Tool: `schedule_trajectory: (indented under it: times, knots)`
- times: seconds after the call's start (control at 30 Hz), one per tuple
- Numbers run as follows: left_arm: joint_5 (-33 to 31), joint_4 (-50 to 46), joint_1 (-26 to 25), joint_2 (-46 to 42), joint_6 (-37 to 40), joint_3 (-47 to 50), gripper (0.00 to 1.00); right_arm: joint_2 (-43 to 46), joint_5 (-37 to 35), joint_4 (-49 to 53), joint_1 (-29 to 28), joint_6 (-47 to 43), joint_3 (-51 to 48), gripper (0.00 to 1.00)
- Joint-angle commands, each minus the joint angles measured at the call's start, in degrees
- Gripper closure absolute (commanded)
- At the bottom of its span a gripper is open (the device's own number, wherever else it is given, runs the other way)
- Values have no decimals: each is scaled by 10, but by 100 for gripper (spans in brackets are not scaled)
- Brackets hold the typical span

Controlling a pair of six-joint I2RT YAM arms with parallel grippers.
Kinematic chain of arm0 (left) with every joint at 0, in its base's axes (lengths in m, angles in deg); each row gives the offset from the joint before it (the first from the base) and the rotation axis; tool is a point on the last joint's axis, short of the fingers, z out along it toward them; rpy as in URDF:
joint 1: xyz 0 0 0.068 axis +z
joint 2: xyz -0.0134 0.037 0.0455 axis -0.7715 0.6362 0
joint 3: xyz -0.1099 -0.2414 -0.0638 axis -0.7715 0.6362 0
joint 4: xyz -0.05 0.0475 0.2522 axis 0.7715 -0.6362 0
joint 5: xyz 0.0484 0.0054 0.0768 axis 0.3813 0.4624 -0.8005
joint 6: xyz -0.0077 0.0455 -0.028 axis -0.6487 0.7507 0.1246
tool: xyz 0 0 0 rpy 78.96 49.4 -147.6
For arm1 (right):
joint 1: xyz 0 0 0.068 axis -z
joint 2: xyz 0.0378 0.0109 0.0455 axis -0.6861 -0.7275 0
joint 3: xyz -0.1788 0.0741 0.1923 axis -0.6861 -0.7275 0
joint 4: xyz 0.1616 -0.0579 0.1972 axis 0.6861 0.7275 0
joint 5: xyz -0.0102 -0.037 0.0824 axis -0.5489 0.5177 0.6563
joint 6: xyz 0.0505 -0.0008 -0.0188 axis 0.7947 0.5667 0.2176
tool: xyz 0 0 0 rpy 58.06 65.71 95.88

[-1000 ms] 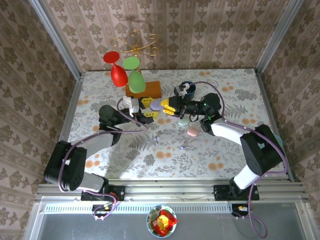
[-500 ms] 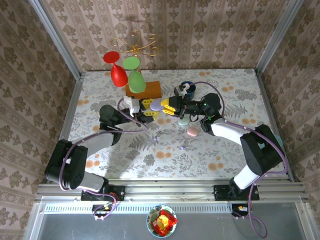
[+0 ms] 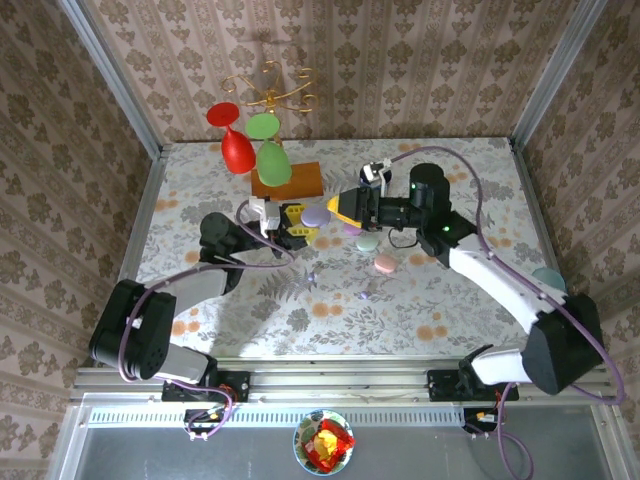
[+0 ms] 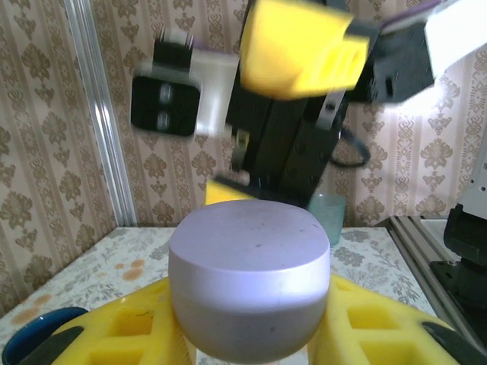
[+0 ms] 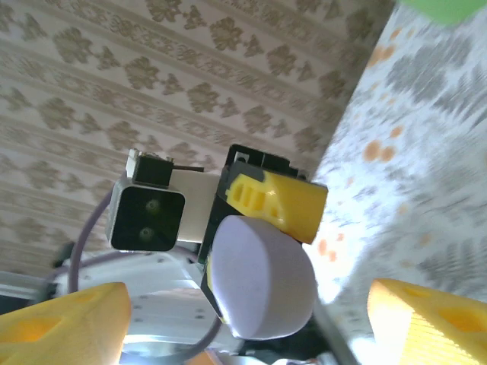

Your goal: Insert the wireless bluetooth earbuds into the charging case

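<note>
Earbuds (image 3: 312, 277): tiny pale specks are lying loose on the table (image 3: 450, 320), on the near side of the cases and well apart from both arms. They are too small to say more.

Lilac case (image 4: 249, 285): it is sitting pinched between the left fingers (image 4: 380, 327), apparently lifted clear of the table. The lid looks to be down.

Right fingers (image 5: 68, 319) are standing spread wide, facing the lilac case from the opposite side and not touching it.

Reading: the left arm is likely bracing the lilac case so the right can work the lid open. Loading is not yet begun.

A green case (image 3: 368, 242) and a pink case (image 3: 385, 263) are resting on the table near the right arm.
</note>
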Motion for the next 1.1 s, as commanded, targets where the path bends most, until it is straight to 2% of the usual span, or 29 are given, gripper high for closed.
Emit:
schedule_trajectory:
  times: [0.0,0.13,0.23,0.3,0.7,0.77,0.93,1.07]
  knots:
    - [19,18,2,-18,-17,17,66,26,-90,195,-16,-249,33,14]
    - [21,18,2,-26,-25,29,66,51,-205,218,-64,-400,39,11]
    - [23,18,0,-29,-24,33,65,77,-304,158,-110,-484,0,10]
    - [25,18,0,-29,-23,33,66,85,-328,122,-122,-501,-17,10]
    - [33,18,-1,-21,-33,25,65,66,-387,80,-142,-515,-17,12]
    - [31,18,0,-25,-35,25,66,63,-376,84,-142,-518,-13,12]
    - [26,18,0,-25,-34,25,66,52,-297,98,-144,-533,-7,11]
    - [27,18,0,-23,-31,25,65,40,-318,103,-149,-540,-7,11]
